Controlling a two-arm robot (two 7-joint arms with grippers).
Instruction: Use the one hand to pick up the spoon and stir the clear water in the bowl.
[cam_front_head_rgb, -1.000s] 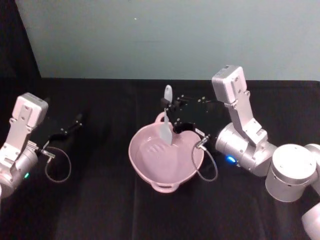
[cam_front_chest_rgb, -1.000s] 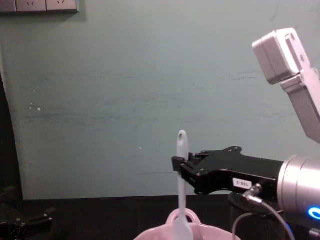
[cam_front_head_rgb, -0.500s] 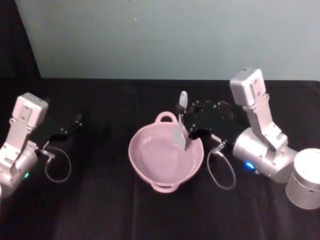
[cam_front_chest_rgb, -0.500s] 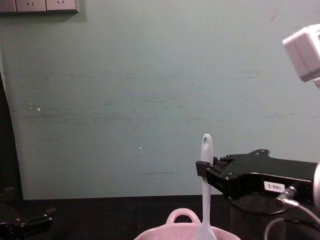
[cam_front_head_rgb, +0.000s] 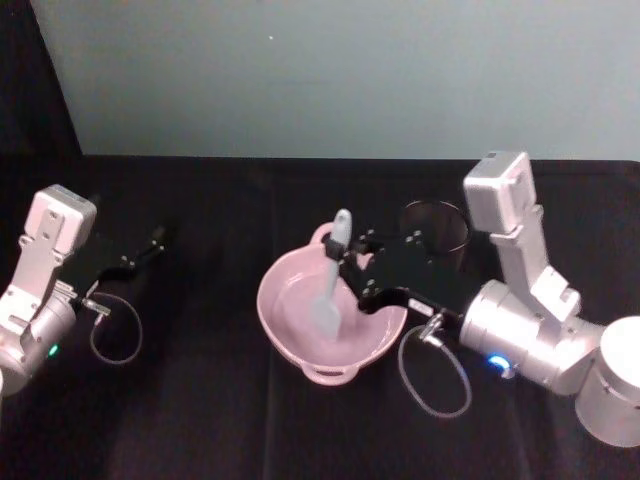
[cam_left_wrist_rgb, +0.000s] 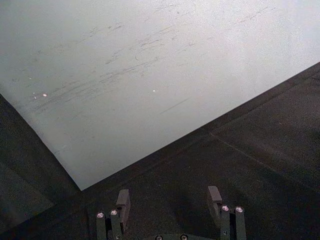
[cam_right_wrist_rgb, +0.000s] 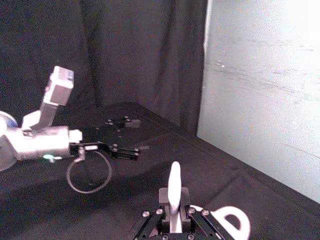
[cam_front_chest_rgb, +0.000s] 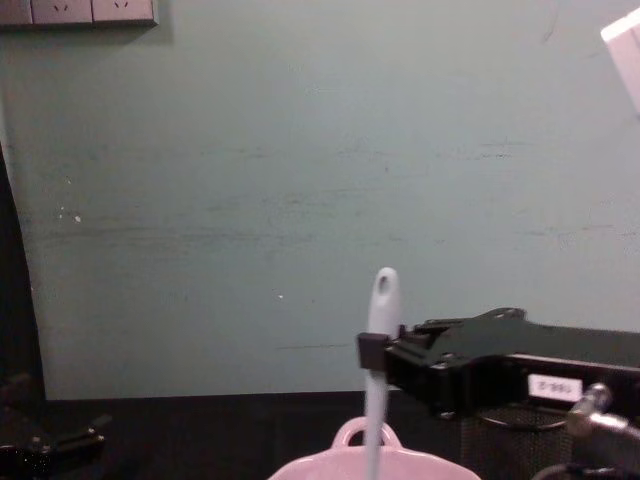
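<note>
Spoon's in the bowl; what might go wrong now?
The black right gripper pinches the white plastic spoon on its upper handle; pressing its blade against the pale pink ceramic bowl might twist it loose or shove the bowl. The black wire-mesh cup stands behind that wrist and could get knocked. The left gripper sits parked far left.

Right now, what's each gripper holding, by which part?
The right gripper clamps the spoon on its upper handle, blade down in the bowl. The left gripper is open, empty.

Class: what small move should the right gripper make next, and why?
Probably sweep the spoon sideways within the bowl: the right gripper is shut on its handle and the blade sits down inside the bowl. The left gripper is parked at the left, open.
</note>
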